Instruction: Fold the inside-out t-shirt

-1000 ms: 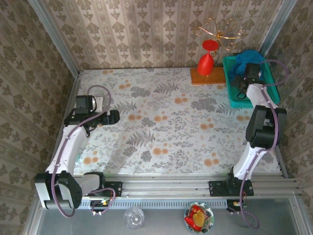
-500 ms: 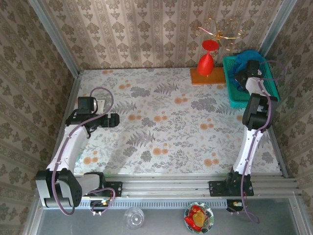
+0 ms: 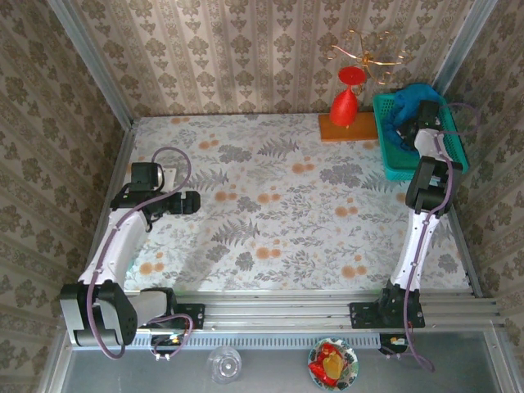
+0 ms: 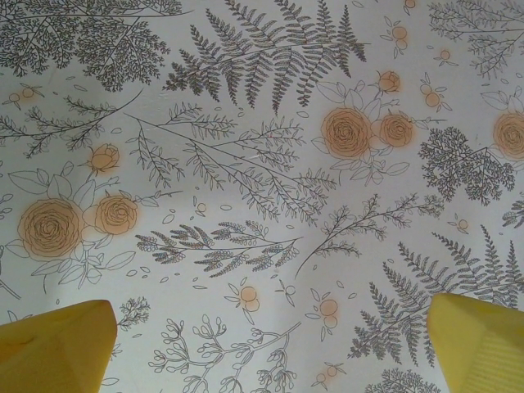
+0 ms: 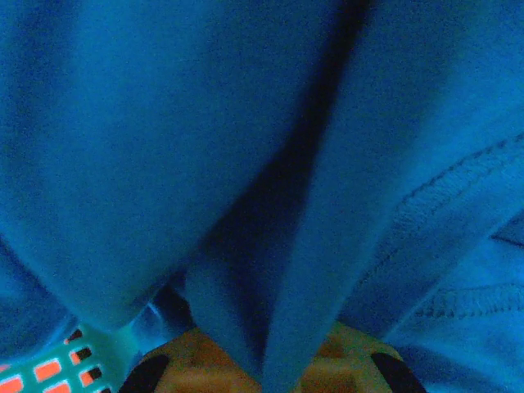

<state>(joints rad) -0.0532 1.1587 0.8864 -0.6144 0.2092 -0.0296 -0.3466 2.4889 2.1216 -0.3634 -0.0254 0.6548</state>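
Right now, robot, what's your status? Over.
Left tool open over table. Right tool shut on shirt, inside basket. Shirt bunched, not yet folded. Basket wall to clear.

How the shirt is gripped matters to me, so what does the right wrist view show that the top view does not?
Right wrist view adds: the right gripper shut on a fold of the shirt, and a stitched seam up close. Top view adds: the left gripper open above the flowered table, and a red ornament at the back. Shared: the blue shirt lying in the teal basket.
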